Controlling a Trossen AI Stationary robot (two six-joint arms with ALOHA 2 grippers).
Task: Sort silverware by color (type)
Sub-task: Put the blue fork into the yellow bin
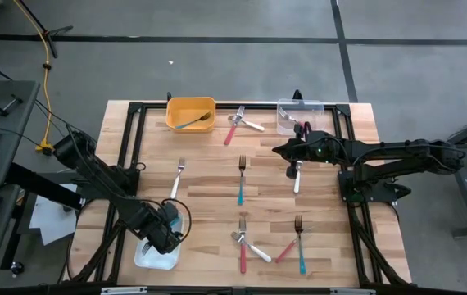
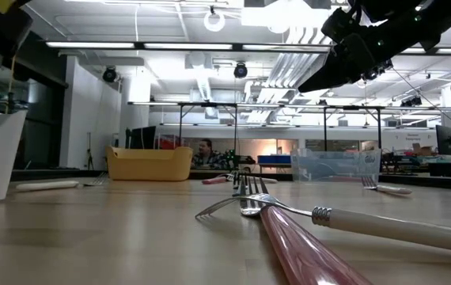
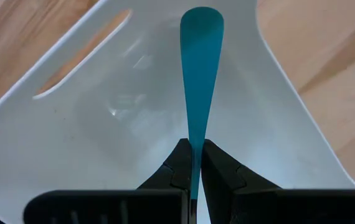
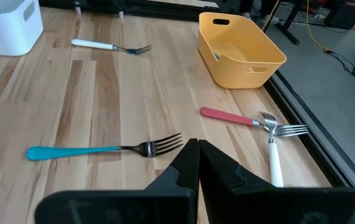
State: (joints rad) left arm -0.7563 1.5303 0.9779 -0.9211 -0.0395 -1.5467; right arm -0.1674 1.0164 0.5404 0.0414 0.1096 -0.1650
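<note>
Left claw [image 3: 191, 163] hangs over the white bin [image 1: 147, 258] at the worktop's near-left corner, fingers pinched tight on a teal fork [image 3: 199, 74] held roughly level. Right claw [image 1: 281, 150] hovers over the far-right part of the worktop, fully closed, nothing in it, above a white fork [image 1: 296, 175]. Other forks lie loose: red [image 1: 233, 129] and white pair by the yellow bin [image 1: 191, 111] at the far edge, a teal one [image 1: 241, 182] mid-worktop, a mixed cluster [image 1: 270, 242] near the front edge. Risks, as I judge: fork released tilted could catch the bin wall and tip out; the crossed forks may drag each other when picked; teal already sits in the yellow bin, so colours could end up mixed
</note>
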